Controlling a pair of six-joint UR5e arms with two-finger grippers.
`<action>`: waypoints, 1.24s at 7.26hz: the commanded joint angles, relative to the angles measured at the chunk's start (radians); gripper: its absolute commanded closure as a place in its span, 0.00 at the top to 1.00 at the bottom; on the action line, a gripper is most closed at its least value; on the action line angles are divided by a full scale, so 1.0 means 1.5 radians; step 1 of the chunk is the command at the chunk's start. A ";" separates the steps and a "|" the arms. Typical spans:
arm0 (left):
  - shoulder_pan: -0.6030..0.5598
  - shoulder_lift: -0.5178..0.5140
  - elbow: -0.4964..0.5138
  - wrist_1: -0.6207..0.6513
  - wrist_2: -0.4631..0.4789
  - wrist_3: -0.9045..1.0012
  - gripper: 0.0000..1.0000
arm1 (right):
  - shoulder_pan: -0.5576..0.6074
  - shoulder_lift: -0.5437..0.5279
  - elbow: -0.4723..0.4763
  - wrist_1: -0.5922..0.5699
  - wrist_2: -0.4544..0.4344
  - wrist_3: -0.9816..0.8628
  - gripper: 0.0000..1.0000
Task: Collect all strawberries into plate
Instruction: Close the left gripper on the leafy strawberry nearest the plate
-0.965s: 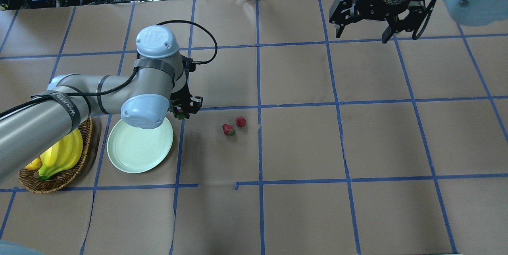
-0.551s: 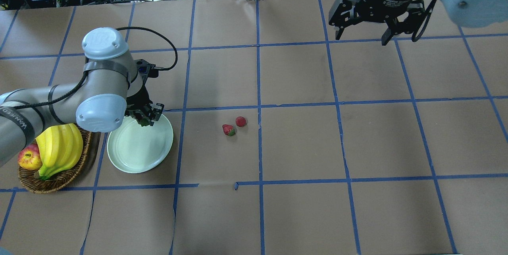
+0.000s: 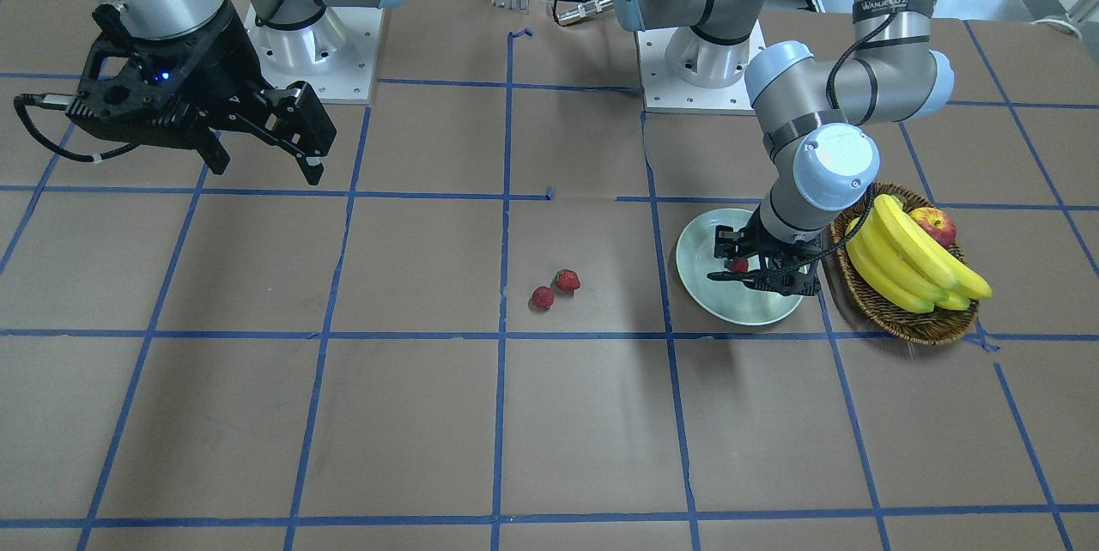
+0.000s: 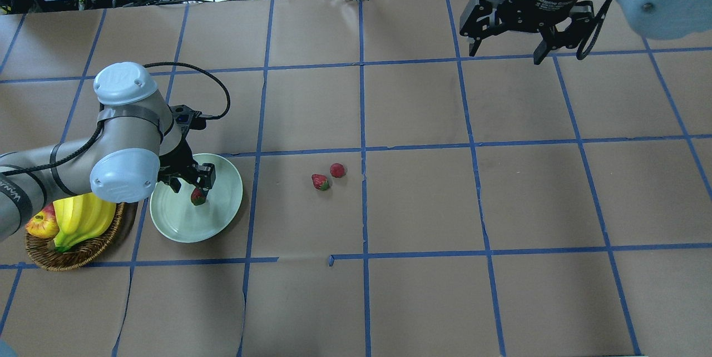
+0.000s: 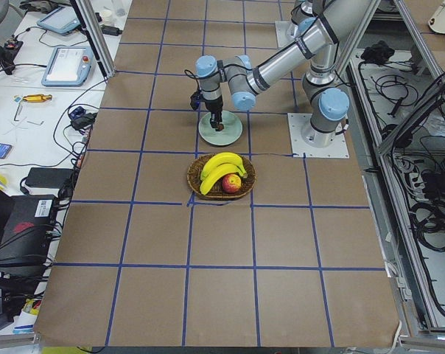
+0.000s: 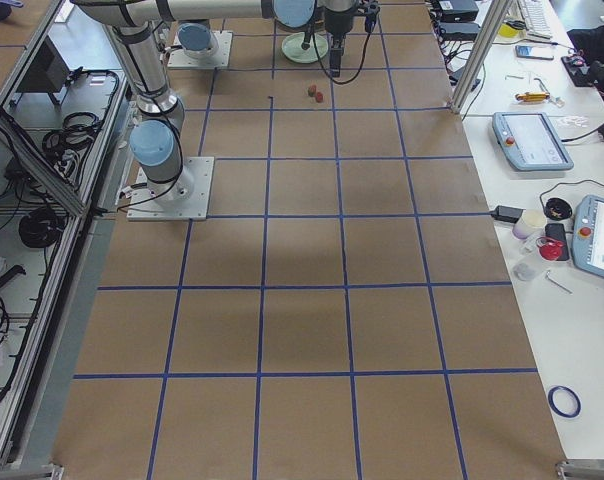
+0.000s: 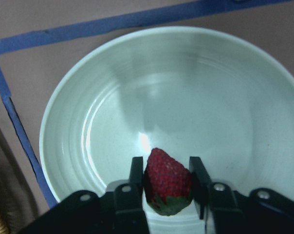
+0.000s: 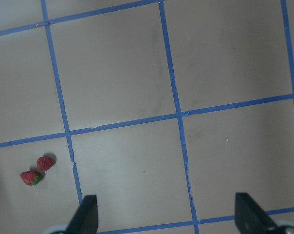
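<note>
Between the two black fingers of the left gripper we see a small red strawberry with dark seeds and a green leafy cap. Its long axis runs along the fingers, with the cap tucked back toward the palm and the pointed tip aimed away from it, down at the plate. The jaws are opening and the pads are at the berry's two flanks, so it is being let go. Directly beneath the fingertips lies the round, shallow, glossy pale mint-green plate, and the berry hangs over its inner floor, at about the middle (we cannot tell whether the tip touches the glaze). Well off to this gripper's right, outside the plate, the two other strawberries lie just beside each other on the brown paper-covered table. The nearer one is on its side with its green cap turned toward the robot, while the farther one's cap is too small for us to read. To the gripper's left, just beside the plate, sits a brown wicker basket with yellow bananas and a red-yellow apple. The right gripper hangs high above the table with its fingers spread wide and nothing between them, and the loose berries lie well apart from it, toward its left.
</note>
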 commanded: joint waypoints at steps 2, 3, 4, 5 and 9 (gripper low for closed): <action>-0.070 0.004 0.067 -0.001 -0.005 -0.110 0.98 | 0.000 0.000 0.000 -0.002 0.001 0.000 1.00; -0.128 -0.004 0.082 -0.001 -0.005 -0.192 0.98 | 0.000 0.000 0.000 -0.002 0.001 0.000 1.00; -0.180 -0.014 0.084 -0.001 -0.008 -0.275 0.98 | 0.000 0.000 0.001 -0.002 0.001 0.000 1.00; -0.223 -0.021 0.084 0.000 -0.041 -0.348 0.98 | 0.000 0.000 0.002 -0.001 0.001 -0.001 1.00; -0.297 -0.084 0.084 0.057 -0.105 -0.395 0.90 | 0.000 0.000 0.002 0.002 0.001 -0.001 1.00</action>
